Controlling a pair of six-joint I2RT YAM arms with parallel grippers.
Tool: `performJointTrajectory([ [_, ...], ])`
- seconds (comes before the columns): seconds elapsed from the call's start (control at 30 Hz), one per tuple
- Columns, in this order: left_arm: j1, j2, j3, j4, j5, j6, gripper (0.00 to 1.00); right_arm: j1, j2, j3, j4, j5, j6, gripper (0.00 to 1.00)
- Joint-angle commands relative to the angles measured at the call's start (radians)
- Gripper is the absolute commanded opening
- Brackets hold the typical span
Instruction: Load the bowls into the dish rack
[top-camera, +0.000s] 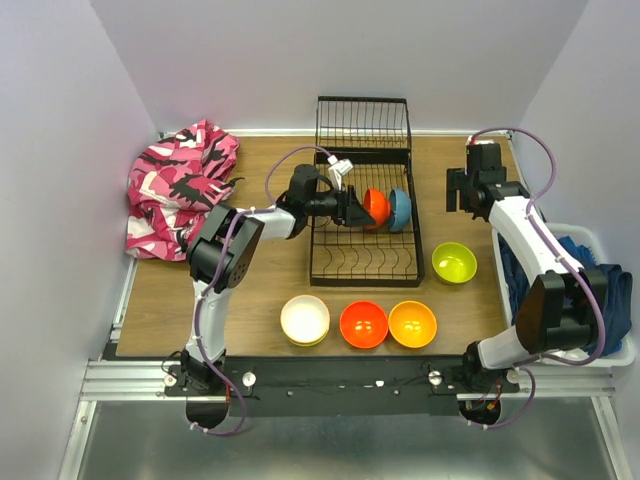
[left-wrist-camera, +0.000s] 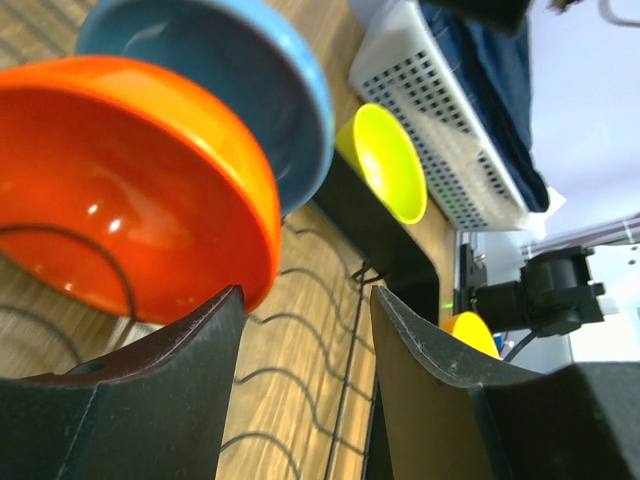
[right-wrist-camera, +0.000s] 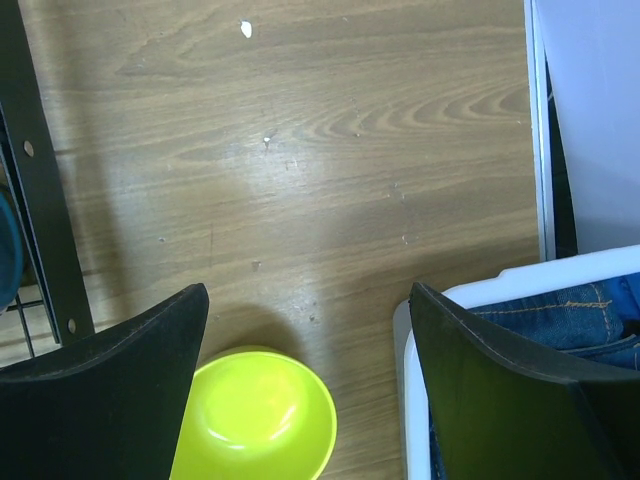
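**Two bowls racked, four on the worktop, both claws open**

At the far left a pink camouflage cloth (top-camera: 180, 190) lies bunched on the worktop (top-camera: 260, 290). The left arm reaches rightward over the dish rack (top-camera: 365, 281), which stands in the middle with its wire flap (top-camera: 363, 122) upright at the far end. The left claw (top-camera: 352, 207) is partly open, its fingers (left-wrist-camera: 180, 360) apart with only rack wires showing between them. Its tips are right at the rim of the orange-red bowl (top-camera: 376, 208); whether they touch it I cannot tell. That bowl stands on edge among the divider wires, and the blue bowl (top-camera: 400, 209) stands on edge close against its right side.

Near the front edge three bowls sit upright in a row: cream-white (top-camera: 305, 320), red (top-camera: 363, 324), then orange (top-camera: 412, 323). The lime green bowl (top-camera: 454, 263) sits just right of the rack. The right claw (top-camera: 462, 190) hangs beyond it over bare wood, spread wide and gripping nothing. At the far right is a white basket (top-camera: 598, 238) of blue cloth.
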Motion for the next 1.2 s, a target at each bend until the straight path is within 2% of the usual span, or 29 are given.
performJointTrajectory([
  [0.0,0.001,-0.039,0.000,-0.119,-0.019,0.099,0.62,-0.001,-0.031,-0.014,0.015,-0.018,0.026,0.89],
  [0.37,0.082,-0.174,-0.058,-0.384,-0.058,0.339,0.64,-0.004,-0.036,-0.018,0.014,-0.037,0.032,0.89],
  [0.43,0.119,-0.238,-0.052,-0.551,-0.053,0.415,0.64,-0.006,-0.041,-0.011,0.012,-0.031,0.028,0.90],
  [0.47,0.130,-0.261,-0.043,-0.640,-0.046,0.561,0.64,-0.004,-0.042,-0.011,0.012,-0.028,0.026,0.90],
  [0.5,0.136,-0.324,-0.034,-0.811,-0.043,0.648,0.66,-0.005,-0.045,-0.011,0.014,-0.021,0.022,0.90],
  [0.53,0.137,-0.363,-0.037,-0.882,-0.049,0.740,0.66,-0.007,-0.051,-0.013,0.015,-0.020,0.022,0.90],
  [0.57,0.136,-0.399,-0.046,-0.945,-0.056,0.932,0.66,-0.006,-0.054,-0.025,0.024,-0.020,0.020,0.90],
  [0.63,0.121,-0.495,-0.071,-1.082,-0.076,1.064,0.66,-0.009,-0.057,-0.034,0.034,-0.020,0.017,0.90],
  [0.7,0.078,-0.565,-0.068,-1.200,-0.078,1.232,0.65,-0.010,-0.057,-0.021,0.028,-0.029,0.017,0.90],
  [0.77,0.011,-0.617,-0.074,-1.243,-0.093,1.300,0.65,-0.009,-0.053,-0.001,0.026,-0.032,0.009,0.90],
  [0.8,-0.016,-0.669,-0.081,-1.284,-0.098,1.380,0.65,-0.010,-0.050,0.019,0.025,-0.031,0.011,0.90],
  [0.93,-0.158,-0.740,-0.078,-1.387,-0.217,1.517,0.64,-0.012,-0.044,0.091,0.052,-0.026,-0.070,0.90],
  [1.0,-0.241,-0.756,-0.083,-1.406,-0.320,1.517,0.63,-0.016,-0.031,0.134,0.057,-0.035,-0.093,0.90],
  [1.17,-0.398,-0.762,-0.098,-1.388,-0.424,1.401,0.59,-0.050,-0.025,0.203,0.063,-0.069,-0.060,0.91],
])
